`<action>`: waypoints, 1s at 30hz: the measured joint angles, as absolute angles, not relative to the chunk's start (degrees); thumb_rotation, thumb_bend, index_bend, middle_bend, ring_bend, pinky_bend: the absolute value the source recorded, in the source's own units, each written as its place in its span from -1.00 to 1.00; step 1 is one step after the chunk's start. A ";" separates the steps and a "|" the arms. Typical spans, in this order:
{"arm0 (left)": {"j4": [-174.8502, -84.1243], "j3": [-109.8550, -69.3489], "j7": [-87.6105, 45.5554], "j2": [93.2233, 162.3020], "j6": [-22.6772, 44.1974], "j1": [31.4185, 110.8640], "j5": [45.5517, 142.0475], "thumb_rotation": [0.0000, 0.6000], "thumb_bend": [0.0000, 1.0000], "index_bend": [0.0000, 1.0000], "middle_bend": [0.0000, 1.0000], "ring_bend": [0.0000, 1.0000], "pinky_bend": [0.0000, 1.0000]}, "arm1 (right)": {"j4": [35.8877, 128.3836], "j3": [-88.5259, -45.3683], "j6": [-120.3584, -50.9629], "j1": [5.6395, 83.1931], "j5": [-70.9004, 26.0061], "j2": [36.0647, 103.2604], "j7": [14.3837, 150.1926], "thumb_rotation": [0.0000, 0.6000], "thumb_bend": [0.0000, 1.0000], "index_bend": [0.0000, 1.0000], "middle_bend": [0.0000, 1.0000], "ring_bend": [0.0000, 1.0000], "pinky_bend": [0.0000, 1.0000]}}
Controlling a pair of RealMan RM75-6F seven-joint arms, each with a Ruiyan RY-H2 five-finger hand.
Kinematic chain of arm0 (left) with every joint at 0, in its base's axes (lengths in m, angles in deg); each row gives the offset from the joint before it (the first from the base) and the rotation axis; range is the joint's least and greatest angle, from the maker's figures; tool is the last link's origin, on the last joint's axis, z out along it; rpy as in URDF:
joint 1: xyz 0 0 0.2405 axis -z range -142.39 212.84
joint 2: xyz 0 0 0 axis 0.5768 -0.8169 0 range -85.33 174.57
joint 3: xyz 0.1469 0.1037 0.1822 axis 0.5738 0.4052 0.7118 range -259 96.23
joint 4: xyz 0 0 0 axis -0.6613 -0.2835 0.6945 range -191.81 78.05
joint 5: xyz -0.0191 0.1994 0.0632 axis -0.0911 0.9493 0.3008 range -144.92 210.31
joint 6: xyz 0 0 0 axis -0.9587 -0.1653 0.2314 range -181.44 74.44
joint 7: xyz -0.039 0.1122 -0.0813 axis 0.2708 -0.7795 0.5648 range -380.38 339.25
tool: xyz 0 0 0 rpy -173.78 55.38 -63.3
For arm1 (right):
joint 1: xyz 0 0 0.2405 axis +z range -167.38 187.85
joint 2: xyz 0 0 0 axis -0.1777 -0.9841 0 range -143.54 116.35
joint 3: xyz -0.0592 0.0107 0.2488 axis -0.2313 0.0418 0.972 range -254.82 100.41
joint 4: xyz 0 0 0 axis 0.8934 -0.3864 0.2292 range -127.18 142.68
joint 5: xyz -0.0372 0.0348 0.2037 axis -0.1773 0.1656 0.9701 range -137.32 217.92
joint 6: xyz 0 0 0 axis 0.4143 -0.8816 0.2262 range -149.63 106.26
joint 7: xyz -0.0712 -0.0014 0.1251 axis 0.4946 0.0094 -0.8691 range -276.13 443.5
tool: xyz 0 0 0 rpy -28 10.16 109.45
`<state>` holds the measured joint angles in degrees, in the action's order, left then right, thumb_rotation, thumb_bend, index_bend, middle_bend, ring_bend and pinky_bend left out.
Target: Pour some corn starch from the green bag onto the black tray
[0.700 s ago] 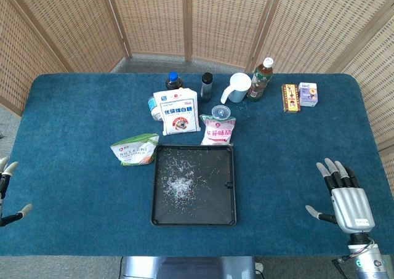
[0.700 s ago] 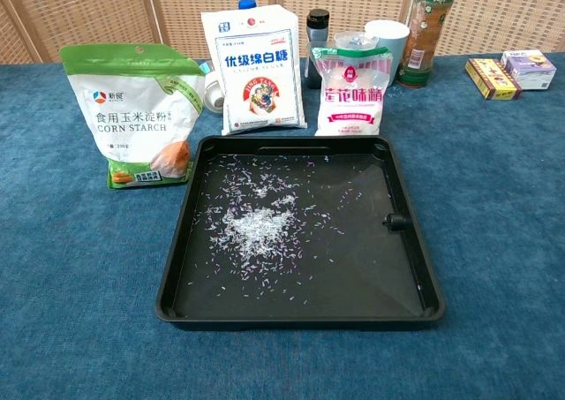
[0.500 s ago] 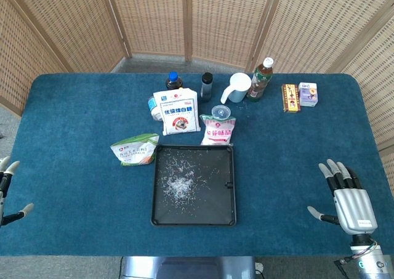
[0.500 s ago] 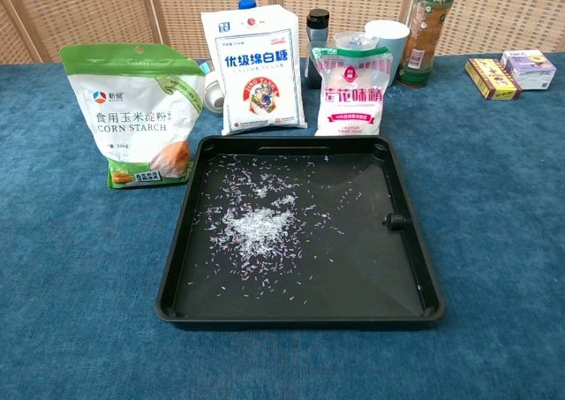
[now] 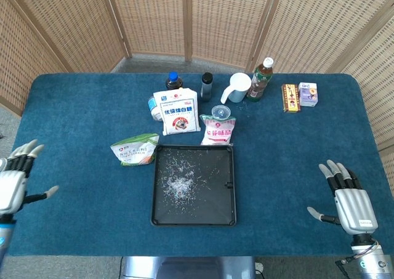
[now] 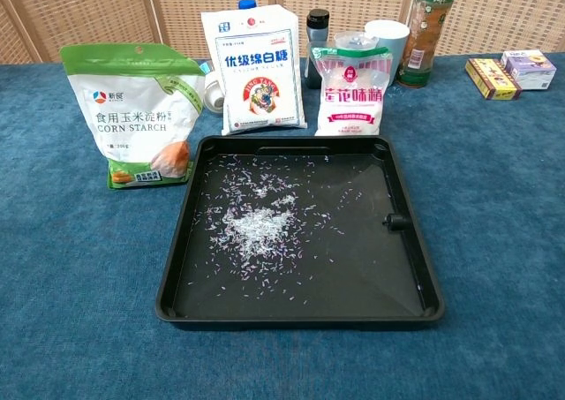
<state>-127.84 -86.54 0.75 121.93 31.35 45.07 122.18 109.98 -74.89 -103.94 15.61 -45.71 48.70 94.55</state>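
The green corn starch bag stands upright just left of the black tray; the head view shows the bag beside the tray at the table's middle. Pale flakes lie scattered inside the tray. My left hand hovers at the table's left edge, fingers spread, holding nothing, far from the bag. Near the front right corner my right hand is also spread and empty. Neither hand shows in the chest view.
Behind the tray stand a white sugar bag, a pink-labelled bag, a dark bottle, a blue-capped bottle, a white cup, a tea bottle and two small boxes. Wicker screens close off the back.
My left hand has moved inward and up from the left frame edge, now showing much more fully. The right hand has barely shifted. Bag and tray are unmoved.
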 measured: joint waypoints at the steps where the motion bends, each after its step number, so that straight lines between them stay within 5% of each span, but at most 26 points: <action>1: -127.13 -86.91 1.94 122.96 30.08 46.16 122.10 1.00 -1.00 -0.92 -1.00 -1.00 -1.00 | 109.99 -74.87 -103.89 15.65 -45.71 48.69 94.44 0.40 -0.95 -0.93 -0.95 -1.00 -0.84; 24: -117.48 -90.82 4.06 137.84 10.93 59.72 114.44 1.00 -1.00 -0.90 -1.00 -1.00 -1.00 | 107.88 -75.52 -99.47 17.13 -43.30 50.30 94.46 0.40 -0.95 -0.93 -0.95 -1.00 -0.84; 30: -116.85 -91.72 1.55 140.69 9.41 62.17 113.01 1.00 -0.95 -0.82 -0.99 -0.86 -0.91 | 107.53 -75.49 -99.10 17.23 -42.68 50.29 94.14 0.39 -0.95 -0.93 -0.96 -1.00 -0.84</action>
<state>-116.85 -91.72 1.55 140.69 9.41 62.17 113.01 107.53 -75.49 -99.10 17.23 -42.68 50.29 94.14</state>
